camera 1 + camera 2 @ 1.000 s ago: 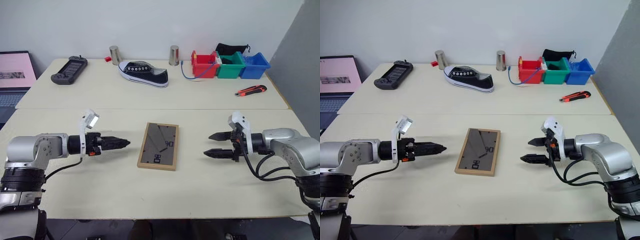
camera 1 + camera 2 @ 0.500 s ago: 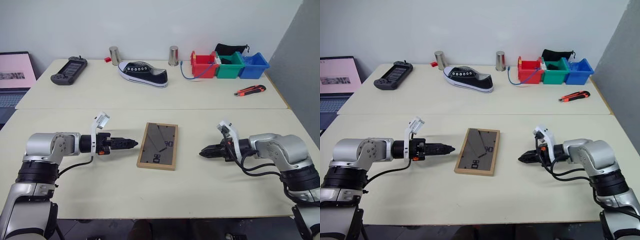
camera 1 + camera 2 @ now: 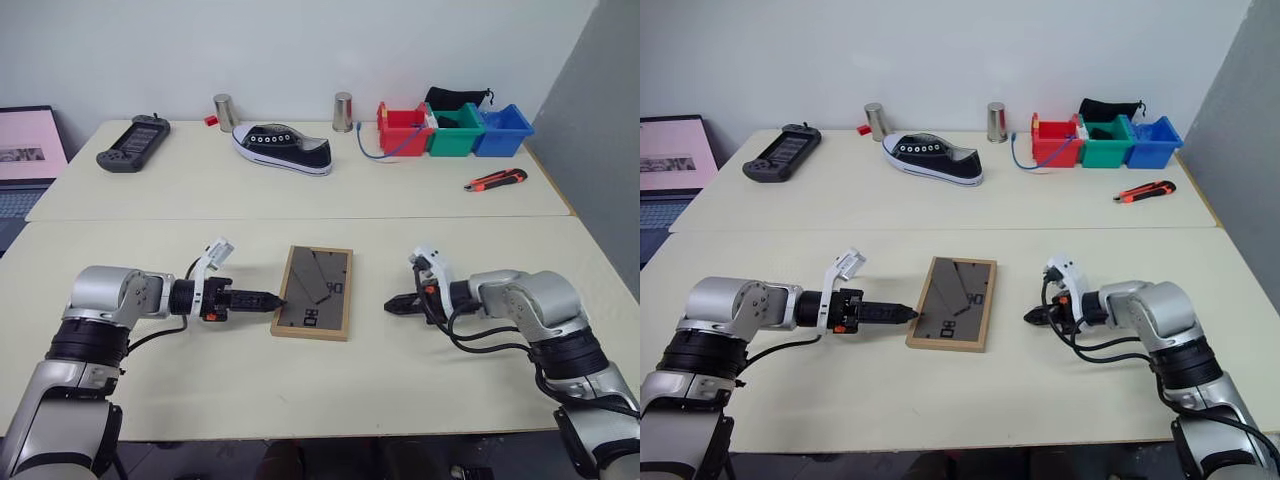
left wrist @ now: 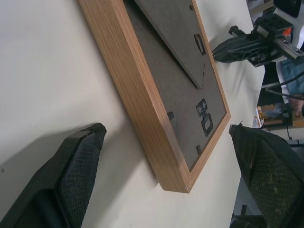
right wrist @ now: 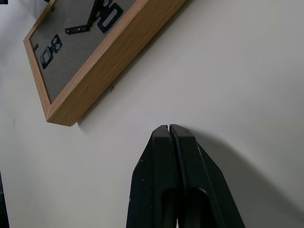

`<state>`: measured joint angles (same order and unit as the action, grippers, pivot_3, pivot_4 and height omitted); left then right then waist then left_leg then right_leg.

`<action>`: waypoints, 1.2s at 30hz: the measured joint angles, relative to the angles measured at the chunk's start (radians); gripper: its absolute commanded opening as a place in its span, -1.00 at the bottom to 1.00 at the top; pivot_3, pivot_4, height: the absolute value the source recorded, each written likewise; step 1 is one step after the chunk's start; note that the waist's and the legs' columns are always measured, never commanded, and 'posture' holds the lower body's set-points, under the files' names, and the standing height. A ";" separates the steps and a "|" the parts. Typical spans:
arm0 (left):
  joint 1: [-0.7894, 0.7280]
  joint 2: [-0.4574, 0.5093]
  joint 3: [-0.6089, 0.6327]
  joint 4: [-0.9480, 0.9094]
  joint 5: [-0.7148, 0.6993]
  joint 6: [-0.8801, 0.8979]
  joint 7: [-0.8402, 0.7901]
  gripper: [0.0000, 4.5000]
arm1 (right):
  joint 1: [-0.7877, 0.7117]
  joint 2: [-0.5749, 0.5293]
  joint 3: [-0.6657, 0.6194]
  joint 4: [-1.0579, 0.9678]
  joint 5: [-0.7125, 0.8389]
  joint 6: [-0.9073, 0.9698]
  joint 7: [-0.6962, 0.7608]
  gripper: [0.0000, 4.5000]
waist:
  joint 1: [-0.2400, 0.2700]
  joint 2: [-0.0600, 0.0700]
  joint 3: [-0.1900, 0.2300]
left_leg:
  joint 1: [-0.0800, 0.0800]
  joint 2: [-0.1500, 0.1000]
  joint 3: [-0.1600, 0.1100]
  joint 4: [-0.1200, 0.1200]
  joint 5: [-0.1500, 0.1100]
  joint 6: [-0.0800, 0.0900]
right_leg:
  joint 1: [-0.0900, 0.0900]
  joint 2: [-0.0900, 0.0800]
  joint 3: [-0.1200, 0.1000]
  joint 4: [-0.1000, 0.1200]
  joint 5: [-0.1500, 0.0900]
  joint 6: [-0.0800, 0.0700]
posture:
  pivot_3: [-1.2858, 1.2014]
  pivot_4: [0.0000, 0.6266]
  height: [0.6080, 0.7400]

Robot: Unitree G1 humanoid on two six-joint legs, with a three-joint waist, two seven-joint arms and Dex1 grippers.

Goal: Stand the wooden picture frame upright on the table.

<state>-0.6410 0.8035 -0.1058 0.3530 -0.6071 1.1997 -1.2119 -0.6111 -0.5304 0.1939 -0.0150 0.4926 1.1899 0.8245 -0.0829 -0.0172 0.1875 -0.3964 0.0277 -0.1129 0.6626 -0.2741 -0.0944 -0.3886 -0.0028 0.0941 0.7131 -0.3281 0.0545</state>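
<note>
- The wooden picture frame (image 3: 314, 292) lies flat on the table (image 3: 200, 390), face down, with its dark grey back and fold-out stand (image 4: 173, 35) looking up.
- It sits in the near half of the table, just this side of the seam, between the two arms.
- The left gripper (image 3: 268, 298) is low by the frame's left edge. Its tips are just beside the wood. In the left wrist view its two fingers (image 4: 78, 168) are wide apart, with the frame's near corner between them, and they hold nothing.
- The right gripper (image 3: 393, 305) is on the other side, near the frame's right edge but apart from it. Its fingers (image 5: 173, 156) are pressed together and empty.
- I think this is the reaching step: both arms are low beside the frame, and the frame is not lifted yet.
- Next, I think one gripper has to get hold of an edge and tip the frame up.
- The stand must swing out, or the frame may fall over.
- The frame is thin and flat on the table, so getting a finger under it looks tricky.
</note>
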 measured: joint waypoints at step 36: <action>0.004 -0.069 -0.003 -0.028 0.014 0.020 -0.024 1.00 | -0.063 0.176 0.048 -0.041 -0.006 0.062 -0.141 -0.99 | 0.001 0.000 0.000 | 0.000 -0.001 -0.001 0.000 0.000 0.000 | 0.000 -0.001 0.000 0.000 0.000 0.000 | 0.03 -0.52 1.00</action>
<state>-0.6374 0.7349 -0.1085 0.3254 -0.5928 1.2194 -1.2359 -0.6739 -0.3545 0.2419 -0.0561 0.4863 1.2523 0.6837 -0.0823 -0.0169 0.1872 -0.3963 0.0267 -0.1143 0.6624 -0.2741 -0.0944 -0.3882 -0.0033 0.0938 0.7132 -0.3281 0.0546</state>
